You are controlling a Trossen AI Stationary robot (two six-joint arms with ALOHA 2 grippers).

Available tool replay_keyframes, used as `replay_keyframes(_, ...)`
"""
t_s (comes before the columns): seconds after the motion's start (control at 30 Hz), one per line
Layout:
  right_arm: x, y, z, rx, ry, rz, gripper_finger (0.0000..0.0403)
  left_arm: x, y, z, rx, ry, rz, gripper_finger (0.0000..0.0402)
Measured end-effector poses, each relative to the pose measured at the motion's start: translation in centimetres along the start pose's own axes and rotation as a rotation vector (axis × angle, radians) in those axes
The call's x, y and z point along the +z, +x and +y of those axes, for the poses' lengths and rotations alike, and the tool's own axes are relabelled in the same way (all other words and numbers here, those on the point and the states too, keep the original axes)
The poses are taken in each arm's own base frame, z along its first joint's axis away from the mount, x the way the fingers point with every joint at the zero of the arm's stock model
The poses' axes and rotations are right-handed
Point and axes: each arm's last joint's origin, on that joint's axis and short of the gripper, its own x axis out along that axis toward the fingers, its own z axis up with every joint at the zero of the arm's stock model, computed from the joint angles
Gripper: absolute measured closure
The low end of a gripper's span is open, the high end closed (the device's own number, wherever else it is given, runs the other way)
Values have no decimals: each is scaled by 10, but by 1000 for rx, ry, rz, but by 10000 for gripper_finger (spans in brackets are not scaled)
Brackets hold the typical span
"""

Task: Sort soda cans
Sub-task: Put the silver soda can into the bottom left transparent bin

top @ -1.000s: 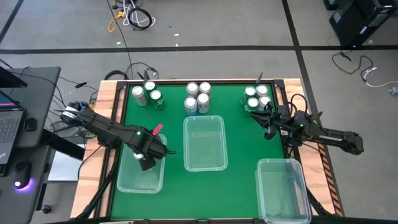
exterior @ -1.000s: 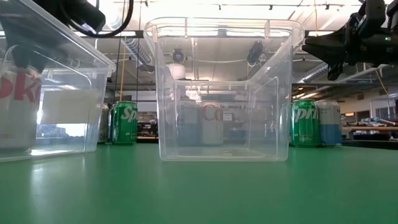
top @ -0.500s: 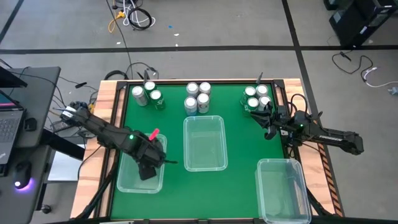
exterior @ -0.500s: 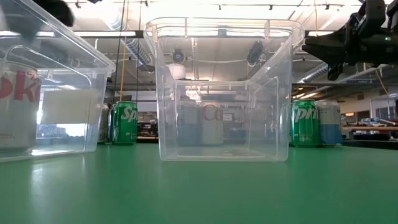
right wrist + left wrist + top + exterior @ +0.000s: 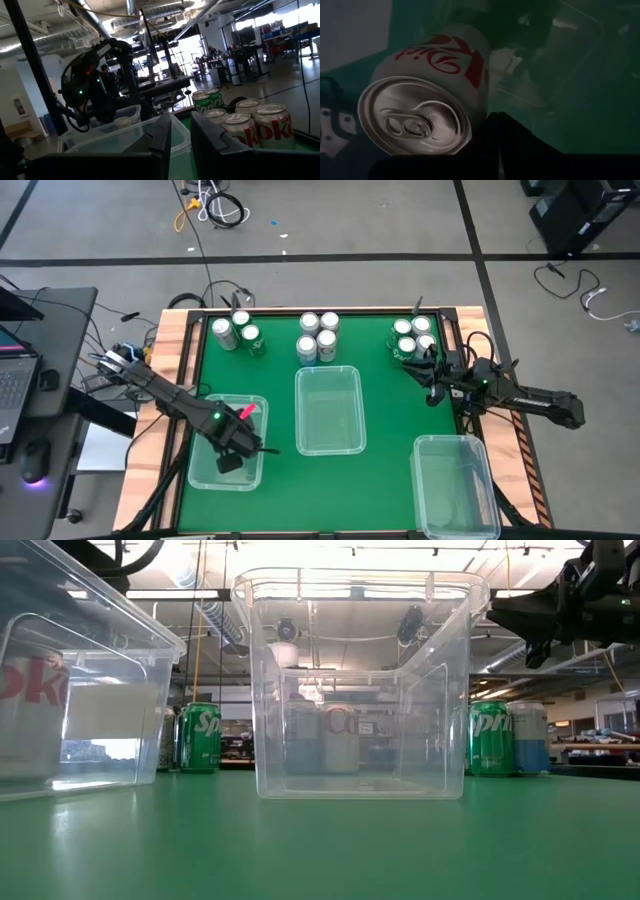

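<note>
Two grippers for you. Left gripper [image 5: 232, 461] fingers closed, empty, inside clear bin [image 5: 203, 476] at table [image 5: 385, 405] left edge; silver-white Diet Coke can [image 5: 427, 92] lies just beside it in that bin. Right gripper [image 5: 432, 378] fingers narrow, holding nothing, above right edge beside can cluster [image 5: 412, 338] at far right corner. Two more can clusters [image 5: 318, 335] along far edge.

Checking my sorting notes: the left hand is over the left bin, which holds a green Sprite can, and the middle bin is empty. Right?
One thing is off. The can in the left bin is silver-white with red Diet Coke lettering, not a green Sprite; the left wrist view shows it. The left hand is over that bin and the middle bin is empty.
</note>
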Motion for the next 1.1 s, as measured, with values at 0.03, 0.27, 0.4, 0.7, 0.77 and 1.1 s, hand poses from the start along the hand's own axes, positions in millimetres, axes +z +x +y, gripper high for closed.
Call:
replay_keyframes(0.03,0,0,0,0,0,0,343,0,1,0,10,1,-9,399)
replay_keyframes(0.27,0,0,0,0,0,-1,343,1,5,4,50,-15,-27,400)
replay_keyframes(0.4,0,0,0,0,0,-1,343,3,9,10,59,-33,-38,401)
replay_keyframes(0.7,0,0,0,-1,-46,-2,343,-1,-16,26,-38,-78,-196,401)
replay_keyframes(0.77,0,0,0,-1,-48,-3,344,-3,-27,28,-83,-91,-257,401)
replay_keyframes(1.1,4,1,1,10,-22,-37,344,-15,-90,49,-166,-53,-714,401)
